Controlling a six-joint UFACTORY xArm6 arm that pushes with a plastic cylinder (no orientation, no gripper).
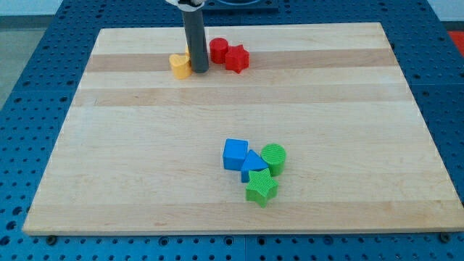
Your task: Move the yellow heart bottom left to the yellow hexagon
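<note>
Yellow heart [179, 65] sits in the upper left of the frame, near the board's top edge, with my tip [199, 70] touching or just beside its right side. The rod holds nothing; it can only push. A sliver of yellow behind the rod may be the yellow hexagon [189, 52], though mostly hidden, so I cannot be sure. The step looks like the end of the push: the heart is already down-left of that sliver. No containers are on the wooden board [145, 181].
</note>
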